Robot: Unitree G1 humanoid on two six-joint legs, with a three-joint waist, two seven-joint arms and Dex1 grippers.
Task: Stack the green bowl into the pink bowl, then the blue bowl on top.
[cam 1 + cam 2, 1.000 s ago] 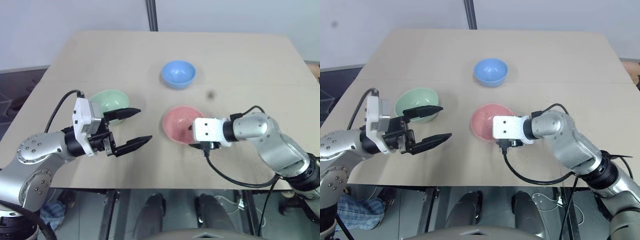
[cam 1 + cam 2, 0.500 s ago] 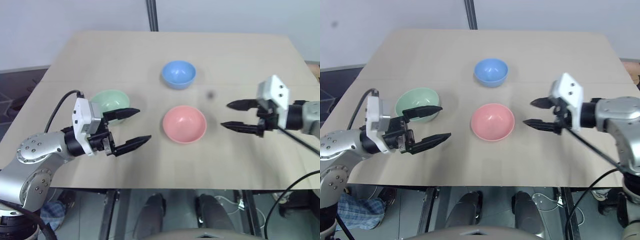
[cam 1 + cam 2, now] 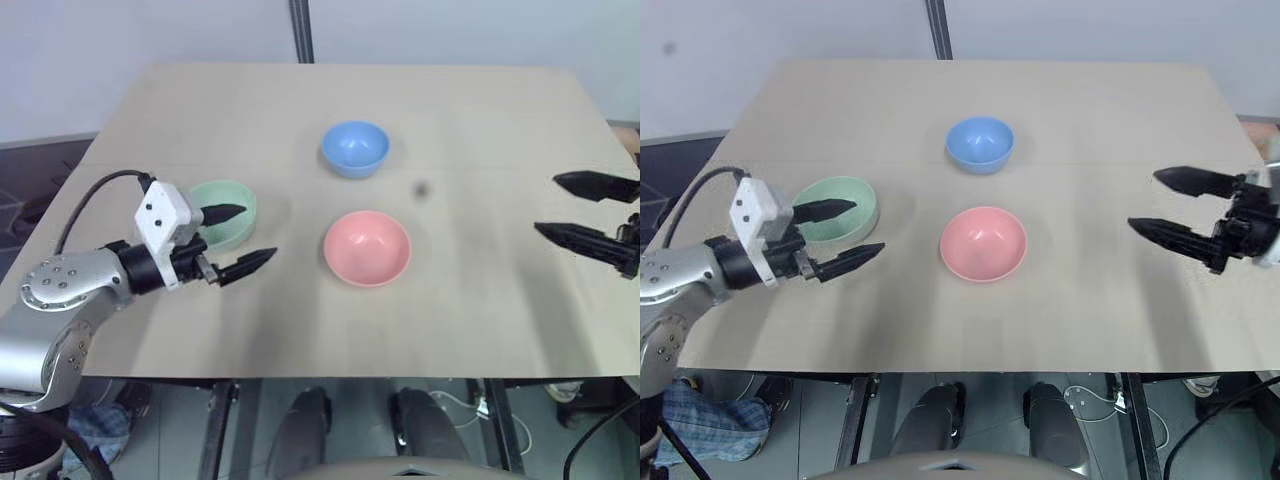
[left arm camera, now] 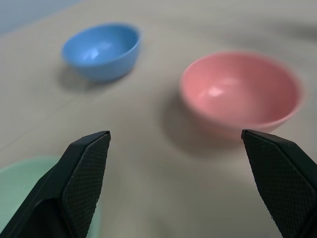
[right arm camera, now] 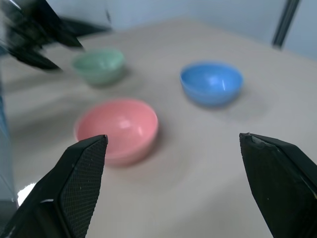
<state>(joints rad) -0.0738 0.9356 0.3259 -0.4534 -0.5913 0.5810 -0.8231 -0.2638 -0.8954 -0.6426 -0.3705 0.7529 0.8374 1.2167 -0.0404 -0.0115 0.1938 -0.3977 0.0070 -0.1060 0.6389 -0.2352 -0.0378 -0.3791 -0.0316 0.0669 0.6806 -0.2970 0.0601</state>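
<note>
On the worktop's [image 3: 1090, 330] left side, the left gripper [image 3: 840, 232] has shifted outward beside the green bowl [image 3: 845, 200], jaws spread and empty. Centre, the pink bowl [image 3: 983, 243] sits uncovered, the blue bowl [image 3: 979, 143] behind it. At right, the right gripper [image 3: 1168, 204] has swung away from the pink bowl, jaws now released wide.

A bare test room or lab by the look of it, one plain tan table [image 3: 1110, 110] on metal legs, a blank pale wall [image 3: 1090, 25] behind, a grey upright pole [image 3: 938, 28], dark floor [image 3: 665, 165].
</note>
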